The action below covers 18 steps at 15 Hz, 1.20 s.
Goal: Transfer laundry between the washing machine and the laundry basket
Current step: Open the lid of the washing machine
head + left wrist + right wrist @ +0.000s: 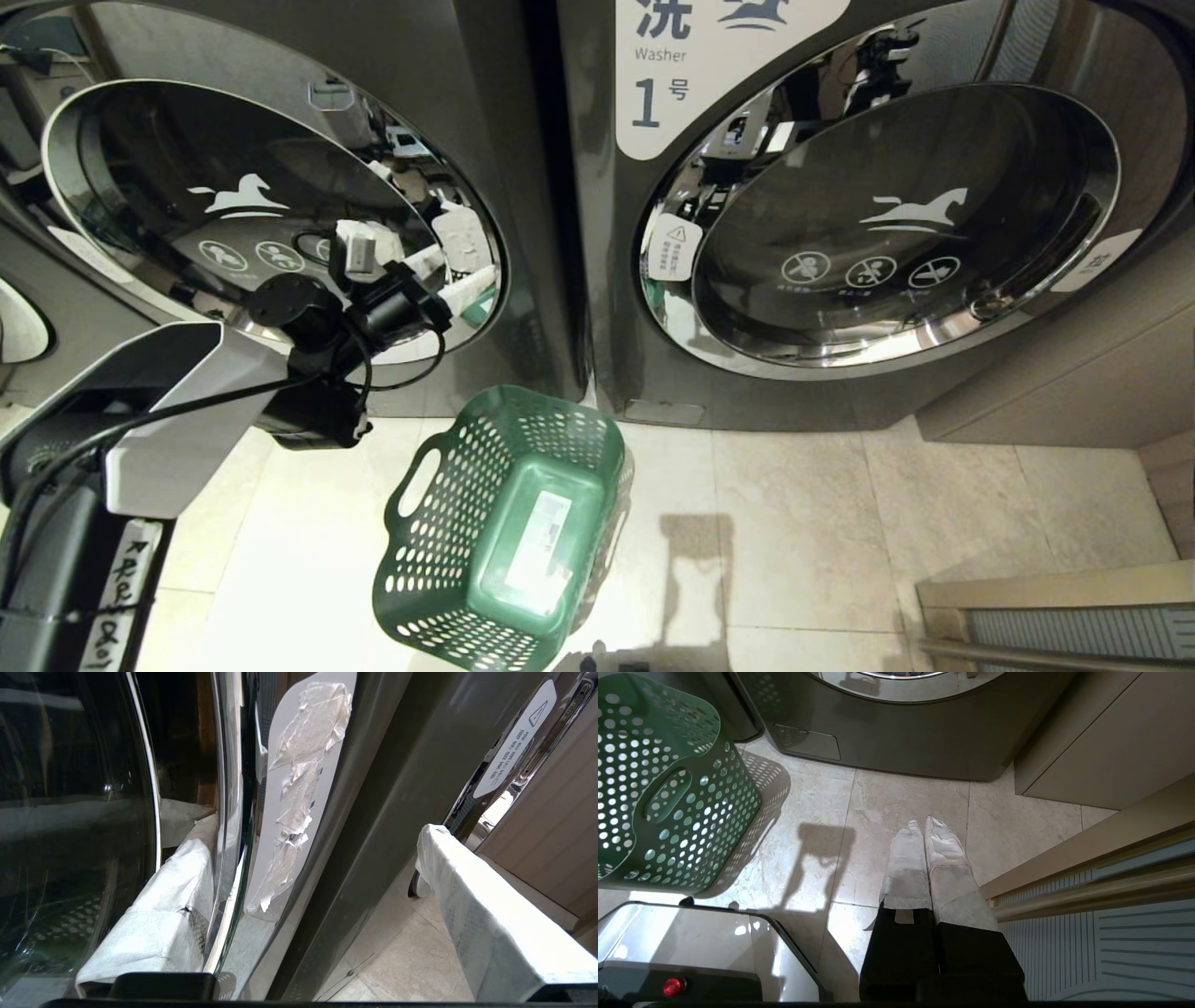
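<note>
Head view: two washers stand side by side, doors closed. The left end effector, fingers wide apart and holding nothing, sits at the 5 o'clock rim of the left washer. One basket lies on the floor at 6 o'clock, with no cloth in it. No laundry shows; it is presumably behind the glass. It should be light, soft and limp, best pinched at a bunched fold.

Left wrist view: two padded fingers straddle the chrome door edge.

Right wrist view: the right end effector, closed and empty, hangs over the floor beside the basket.
</note>
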Available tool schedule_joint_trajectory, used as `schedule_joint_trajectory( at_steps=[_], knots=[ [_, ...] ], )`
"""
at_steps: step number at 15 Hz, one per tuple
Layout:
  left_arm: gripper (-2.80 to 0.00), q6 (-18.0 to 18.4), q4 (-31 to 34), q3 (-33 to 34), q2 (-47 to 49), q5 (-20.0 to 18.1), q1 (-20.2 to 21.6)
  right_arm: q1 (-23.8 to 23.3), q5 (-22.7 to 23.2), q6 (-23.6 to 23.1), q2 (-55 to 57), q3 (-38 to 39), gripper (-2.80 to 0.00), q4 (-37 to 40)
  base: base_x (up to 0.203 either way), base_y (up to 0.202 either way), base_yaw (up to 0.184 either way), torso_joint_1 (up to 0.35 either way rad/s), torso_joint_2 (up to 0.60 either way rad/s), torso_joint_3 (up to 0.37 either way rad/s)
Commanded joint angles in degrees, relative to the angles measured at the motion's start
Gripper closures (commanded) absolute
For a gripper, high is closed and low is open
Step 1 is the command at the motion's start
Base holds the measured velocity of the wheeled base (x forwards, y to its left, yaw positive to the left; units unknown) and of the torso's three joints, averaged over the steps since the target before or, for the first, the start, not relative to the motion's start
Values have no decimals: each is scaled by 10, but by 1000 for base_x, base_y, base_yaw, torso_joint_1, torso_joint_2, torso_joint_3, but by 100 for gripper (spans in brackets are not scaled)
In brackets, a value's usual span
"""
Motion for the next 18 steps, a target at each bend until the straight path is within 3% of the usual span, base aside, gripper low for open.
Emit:
schedule_joint_trajectory(
  at_steps=[1,4,12,18],
  knots=[
    [-280,3,-3,12,0,-10,-11,0,0,0,1,0,0,0,0,0,0,0,0,0],
    [-280,24,-3,17,0,-7,-11,0,0,0,1,0,0,0,0,0,0,0,0,0],
    [-280,27,-3,34,-15,-33,-21,0,0,0,1,0,0,0,0,0,0,0,0,0],
    [-280,37,-3,97,-48,-37,-20,0,0,0,1,0,0,0,0,0,0,-5,-1,1]
  ],
)
